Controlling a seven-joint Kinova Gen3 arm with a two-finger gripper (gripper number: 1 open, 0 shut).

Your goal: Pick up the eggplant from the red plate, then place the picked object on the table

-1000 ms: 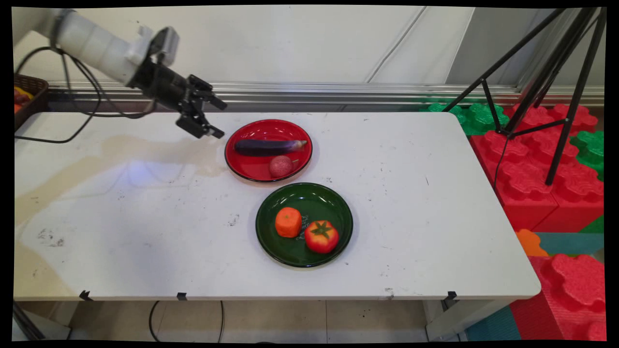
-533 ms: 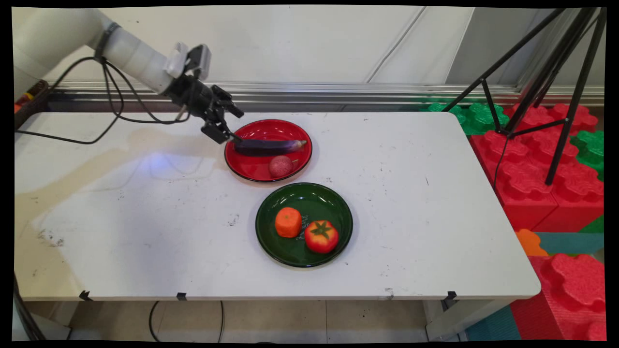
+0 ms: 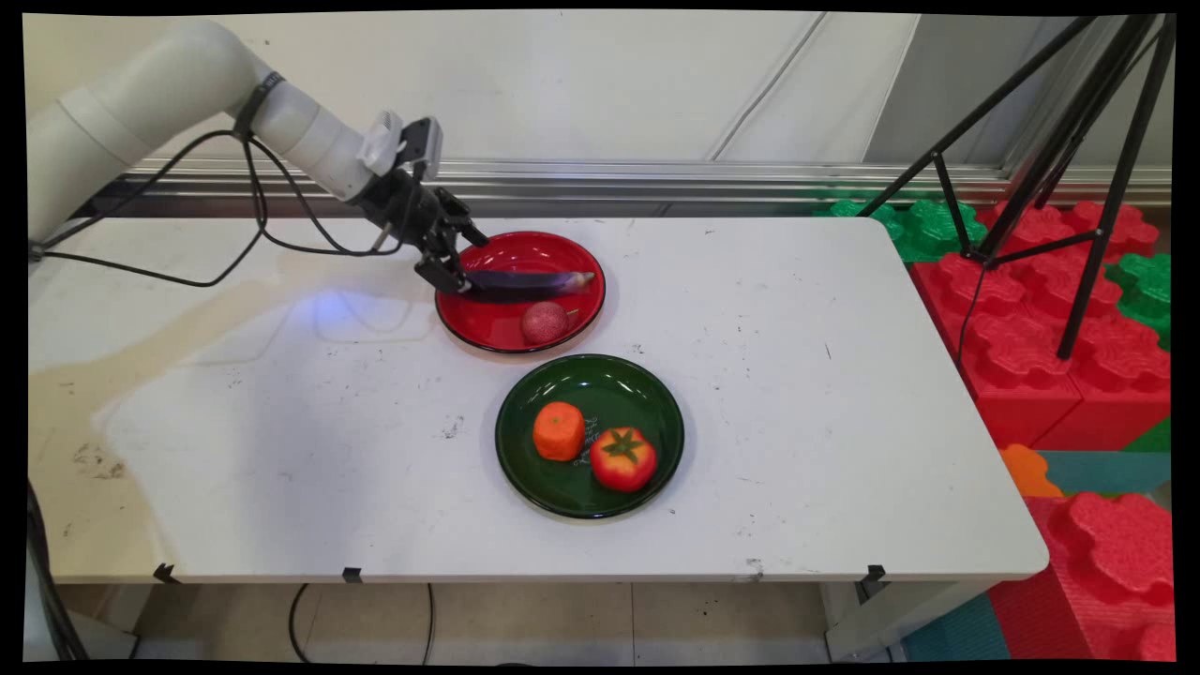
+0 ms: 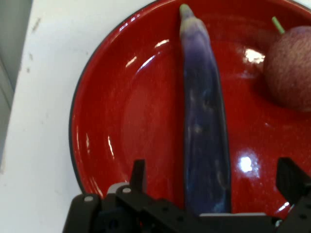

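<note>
Since the eggplant [image 4: 204,121] lay lengthwise across the red plate [image 3: 506,323], with its green-tipped stem end pointing away from the arm, I had the gripper [image 3: 457,265] lined up along its length at the blunt end. From the hand camera the two fingers [image 4: 138,175] stood apart, one on each side of the purple body, and neither pad pressed on it that I could see; the gripper held nothing. The eggplant ran up the middle of that picture between them, so the approach was centred on it. From the main camera the gripper sat low over the plate's left rim, tilted down toward the blunt end; I could not tell from there whether it touched the plate.

Just beside the eggplant, on the side nearer the table's front edge, sat a round reddish fruit [image 3: 545,322] with a thin stalk, on the same plate. It was close to the eggplant's middle but apart from the fingers, which is why the blunt end gave the clearer room.

Nearer the front edge stood a green plate [image 3: 656,412], close to the red one but not touching it. It carried an orange [image 3: 559,430] and a tomato [image 3: 623,458] side by side. Both plates rested on the white table [image 3: 844,450], and black cables [image 3: 234,234] hung from the arm over its far left part
</note>
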